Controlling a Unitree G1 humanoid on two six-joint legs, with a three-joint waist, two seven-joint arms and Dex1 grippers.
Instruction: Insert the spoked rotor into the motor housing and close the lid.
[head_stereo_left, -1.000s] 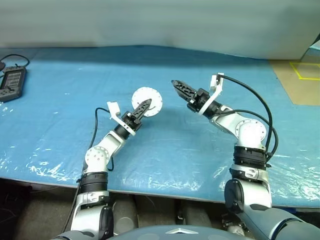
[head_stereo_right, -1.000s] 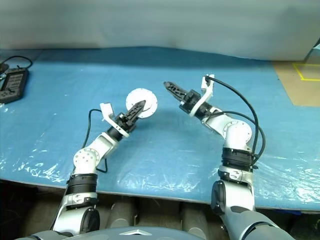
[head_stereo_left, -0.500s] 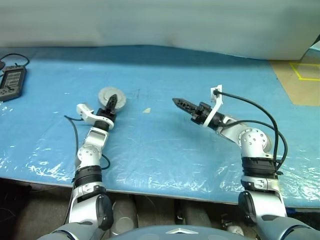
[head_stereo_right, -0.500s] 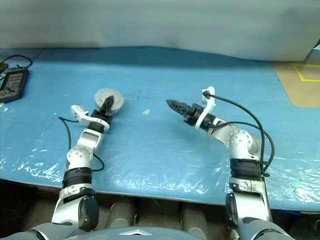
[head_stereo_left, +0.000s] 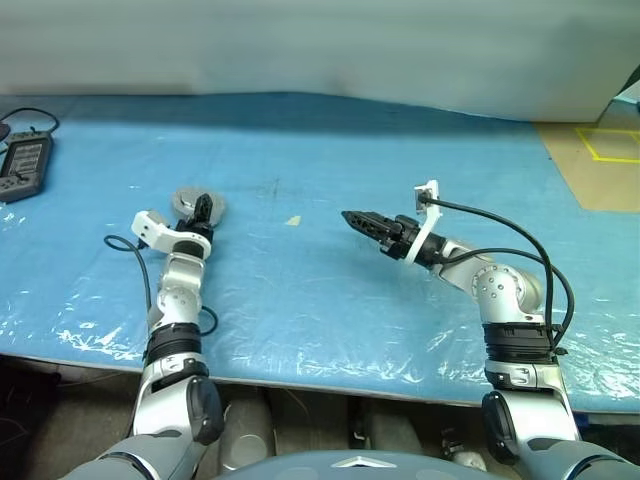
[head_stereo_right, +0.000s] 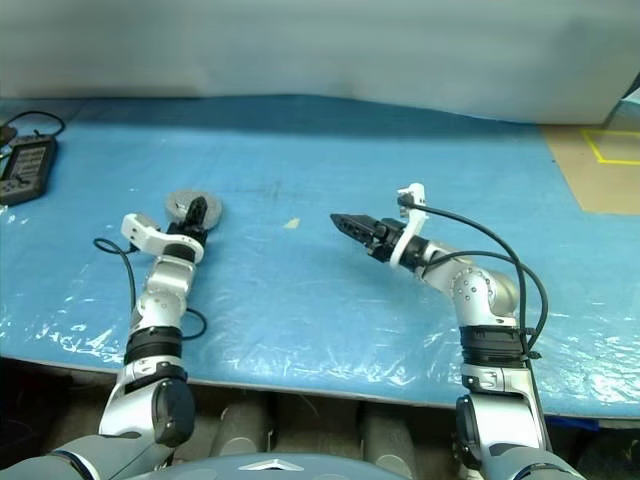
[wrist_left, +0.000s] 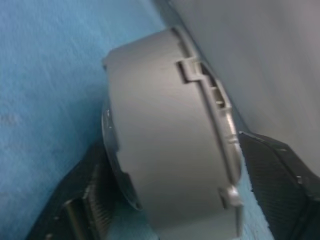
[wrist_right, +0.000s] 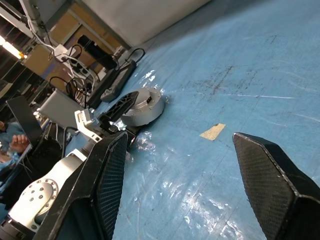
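The motor housing (head_stereo_left: 188, 203) is a round grey puck lying on the blue table cover at the left. In the left wrist view its grey side wall (wrist_left: 160, 150) shows a seam with small tabs where the lid (wrist_left: 220, 130) sits on it. My left gripper (head_stereo_left: 203, 209) is open and level, one black finger (wrist_left: 280, 180) on each side of the puck. The spoked rotor is hidden. Over the middle of the table my right gripper (head_stereo_left: 350, 217) hovers open, nothing between its fingers (wrist_right: 280, 190). From there the puck (wrist_right: 145, 106) is seen resting flat.
A small scrap of tape (head_stereo_left: 292, 221) lies between the grippers. A black handheld device with its cable (head_stereo_left: 22, 165) sits at the far left edge. Bare tan surface with yellow tape (head_stereo_left: 600, 160) lies beyond the cover at the right. A person (wrist_right: 15, 142) is off to the left of the table.
My left arm swung left and down, bringing the puck from held up on edge near the middle to lying flat on the table. My right gripper sank a little.
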